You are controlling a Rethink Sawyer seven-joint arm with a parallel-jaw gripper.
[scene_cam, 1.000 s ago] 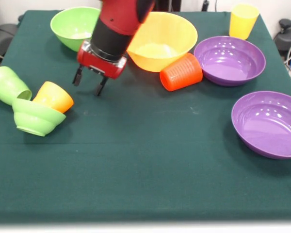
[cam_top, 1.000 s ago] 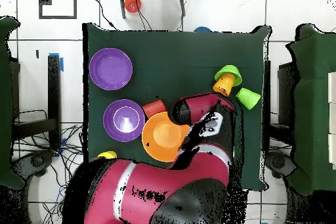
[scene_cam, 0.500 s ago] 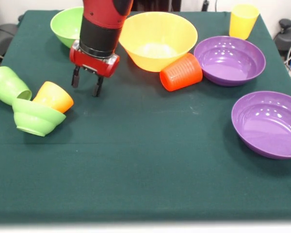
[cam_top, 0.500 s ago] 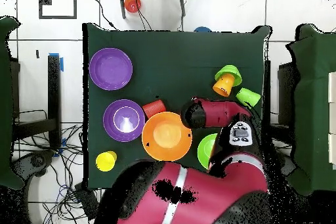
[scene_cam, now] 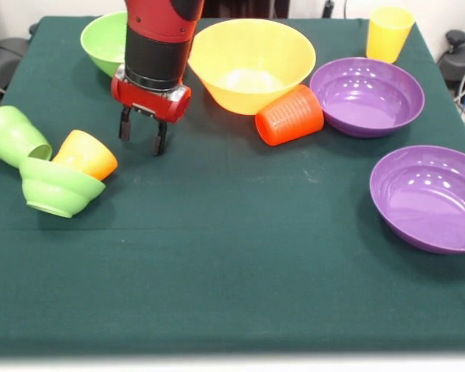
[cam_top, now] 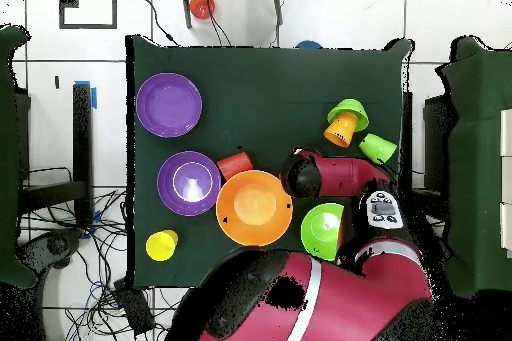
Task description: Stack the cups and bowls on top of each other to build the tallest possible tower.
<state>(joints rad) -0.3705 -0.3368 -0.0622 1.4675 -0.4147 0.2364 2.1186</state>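
The gripper (scene_cam: 142, 138) hangs open and empty over the green cloth (scene_cam: 217, 256). The orange cup (scene_cam: 86, 154) lies tipped just beside it

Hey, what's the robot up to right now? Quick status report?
Gripper open, empty, above the cloth. Orange cup tipped beside it, against small green bowl. No tower begun. Nothing blocking.

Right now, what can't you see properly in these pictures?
- Medium light-green bowl, front view: the arm covers its right part.
- Claw, overhead view: hidden under the arm, so only the front view shows it, open and holding nothing.
- Small light-green bowl, front view: tipped, so its inside is out of sight.
- Blue bowl: in neither view.
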